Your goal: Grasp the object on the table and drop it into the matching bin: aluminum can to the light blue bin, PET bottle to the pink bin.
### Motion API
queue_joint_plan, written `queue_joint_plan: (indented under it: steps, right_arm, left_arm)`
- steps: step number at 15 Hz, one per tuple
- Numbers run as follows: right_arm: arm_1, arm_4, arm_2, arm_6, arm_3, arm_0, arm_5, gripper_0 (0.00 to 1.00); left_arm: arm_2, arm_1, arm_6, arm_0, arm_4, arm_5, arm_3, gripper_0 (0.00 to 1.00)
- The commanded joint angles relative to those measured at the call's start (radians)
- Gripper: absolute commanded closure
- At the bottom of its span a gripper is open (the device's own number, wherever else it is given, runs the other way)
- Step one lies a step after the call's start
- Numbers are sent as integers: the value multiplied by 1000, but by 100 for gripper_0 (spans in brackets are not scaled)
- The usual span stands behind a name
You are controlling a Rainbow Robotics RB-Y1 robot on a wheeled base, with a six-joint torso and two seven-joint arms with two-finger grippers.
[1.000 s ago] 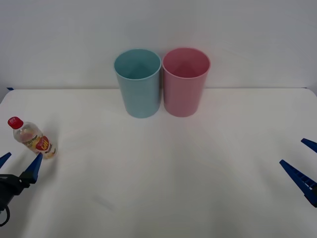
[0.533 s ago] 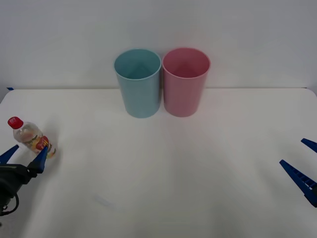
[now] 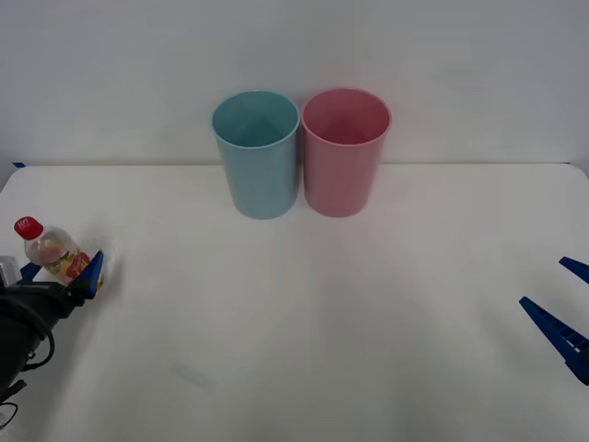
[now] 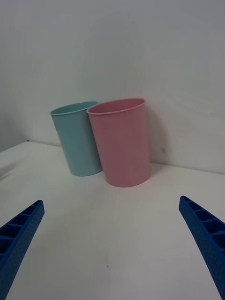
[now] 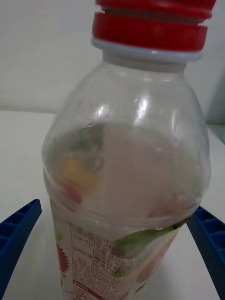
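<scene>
Clear plastic, the PET bottle (image 3: 57,250) stood upright at the table's (image 3: 304,313) far-left edge, between the spread blue fingers (image 5: 16,234) of the left gripper (image 3: 61,274). At the near right, the right gripper (image 3: 563,318) hung open. Beyond centre stood the light blue bin (image 3: 257,152), the pink bin (image 3: 345,150) just beside it.
</scene>
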Motion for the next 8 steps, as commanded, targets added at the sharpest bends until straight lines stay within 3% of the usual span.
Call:
queue_joint_plan:
  steps: [1, 4, 5, 6, 7, 8]
  right_arm:
    - [0, 0, 0, 0, 0, 0, 0, 0]
    - [0, 0, 0, 0, 0, 0, 0, 0]
    - [0, 0, 0, 0, 0, 0, 0, 0]
    - [0, 0, 0, 0, 0, 0, 0, 0]
    - [0, 0, 0, 0, 0, 0, 0, 0]
    - [0, 0, 0, 0, 0, 0, 0, 0]
  left_arm:
    - [-2, 0, -2, -22, -7, -2, 20, 0]
    - [-3, 0, -2, -23, -7, 0, 20, 0]
    - [-5, -2, -2, -23, -7, 0, 20, 58]
    - [-5, -2, -4, -23, -7, -2, 20, 93]
    - [-5, -2, -7, -23, -7, -2, 20, 100]
    - [-5, -2, -8, -23, -7, -2, 20, 100]
